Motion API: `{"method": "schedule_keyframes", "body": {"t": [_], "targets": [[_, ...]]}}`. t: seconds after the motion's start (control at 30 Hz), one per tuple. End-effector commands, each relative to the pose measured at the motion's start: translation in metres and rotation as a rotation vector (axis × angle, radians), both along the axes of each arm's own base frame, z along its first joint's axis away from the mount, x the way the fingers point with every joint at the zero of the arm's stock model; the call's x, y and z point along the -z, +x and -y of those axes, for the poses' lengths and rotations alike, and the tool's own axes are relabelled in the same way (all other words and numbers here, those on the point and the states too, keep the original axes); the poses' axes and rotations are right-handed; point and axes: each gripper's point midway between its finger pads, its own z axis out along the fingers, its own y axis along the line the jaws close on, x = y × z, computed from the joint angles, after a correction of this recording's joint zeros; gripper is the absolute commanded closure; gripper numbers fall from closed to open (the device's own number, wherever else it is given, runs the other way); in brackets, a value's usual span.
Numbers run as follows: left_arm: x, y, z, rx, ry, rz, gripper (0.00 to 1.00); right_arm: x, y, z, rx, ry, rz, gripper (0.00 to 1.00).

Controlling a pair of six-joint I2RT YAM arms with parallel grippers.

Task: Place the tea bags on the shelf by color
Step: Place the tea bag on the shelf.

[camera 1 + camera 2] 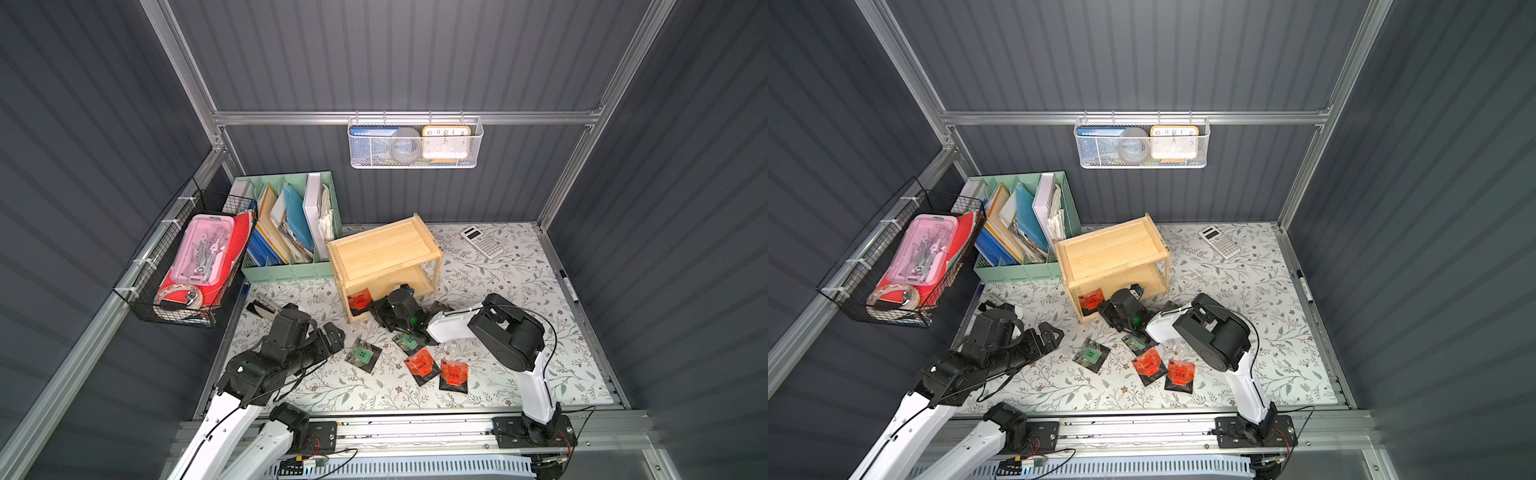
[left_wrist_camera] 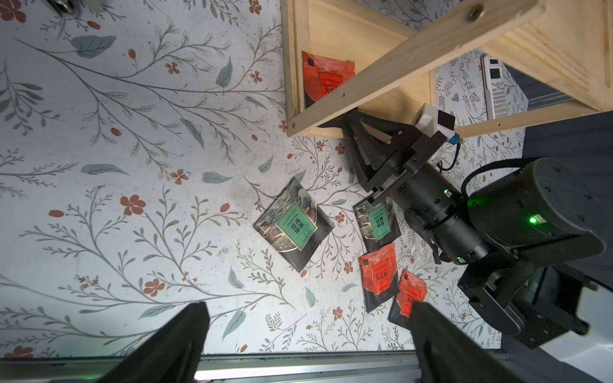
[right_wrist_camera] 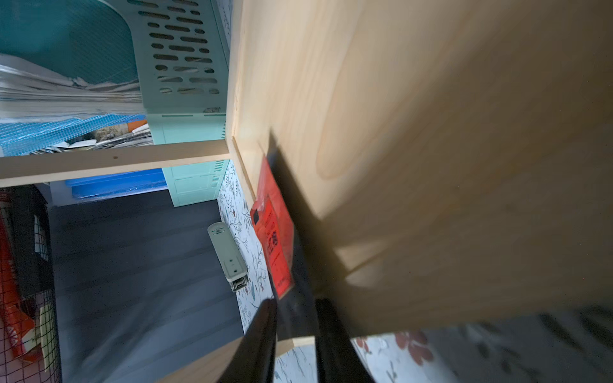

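The light wooden shelf (image 1: 384, 253) (image 1: 1113, 253) (image 2: 365, 96) stands at the back of the mat. One orange tea bag (image 1: 359, 300) (image 2: 326, 78) (image 3: 273, 232) lies in its lower tier. My right gripper (image 1: 376, 309) (image 3: 295, 301) is at that tier's front, slightly open, with the bag's black edge between its fingers. On the mat lie three green tea bags (image 1: 362, 354) (image 1: 407, 341) and two orange ones (image 1: 422, 366) (image 1: 454, 374). To the left of them my left gripper (image 1: 334, 332) (image 2: 308, 305) hovers open and empty.
A mint-green file organizer (image 1: 291, 224) stands against the shelf's left side. A calculator (image 1: 482, 242) lies at the back right, and a stapler (image 3: 229, 257) on the mat left of the shelf. A black wire basket (image 1: 191, 266) hangs on the left wall.
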Motion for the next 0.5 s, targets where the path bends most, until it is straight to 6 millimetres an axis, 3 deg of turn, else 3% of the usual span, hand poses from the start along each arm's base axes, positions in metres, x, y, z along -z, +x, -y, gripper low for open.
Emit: {"method": "schedule_keyframes", "body": {"t": [0.0,0.47], "targets": [[-0.0039,-0.0009,-0.0016,0.013,0.021,0.006,0.0,-0.0039,0.0057,0.0024,0.01,-0.013,0.003,0.73],[-0.0047,0.0019,-0.0017,0.003,0.019,0.013,0.0,-0.0087,0.0014,0.0111,0.016,-0.043,-0.01,0.68]]}}
